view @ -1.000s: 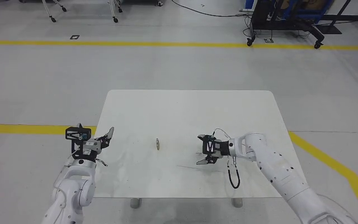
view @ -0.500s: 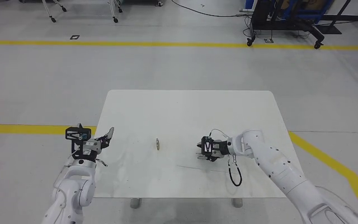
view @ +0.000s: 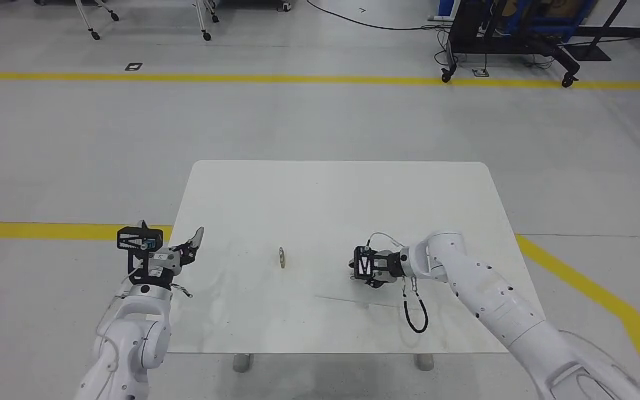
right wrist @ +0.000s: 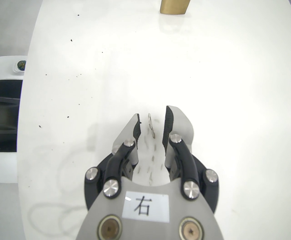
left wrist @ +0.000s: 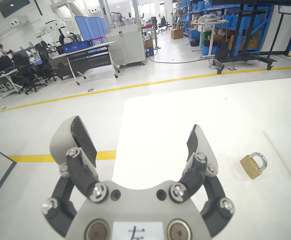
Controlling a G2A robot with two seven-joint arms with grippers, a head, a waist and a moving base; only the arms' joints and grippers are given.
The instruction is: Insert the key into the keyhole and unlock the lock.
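A small silver key (right wrist: 151, 127) lies flat on the white table (view: 330, 190), between the fingers of my right gripper (right wrist: 152, 113). Those fingers stand close on either side of the key, a narrow gap showing on each side, so the gripper is open. In the top view the right gripper (view: 357, 268) sits low at the table's front middle. A brass padlock (view: 283, 257) with a silver shackle lies ahead of it; the padlock (left wrist: 253, 167) and the padlock (right wrist: 174, 6) also show from both wrists. My left gripper (left wrist: 136, 138) hangs open and empty over the table's left edge.
The left gripper (view: 190, 245) is just off the table's left side in the top view. A black cable loop (view: 414, 310) hangs from the right arm near the front edge. Bare tabletop stretches behind the padlock.
The right gripper's fingers have narrowed from wide apart to close around the key, and the gripper shifted slightly toward the padlock. The left arm has not moved.
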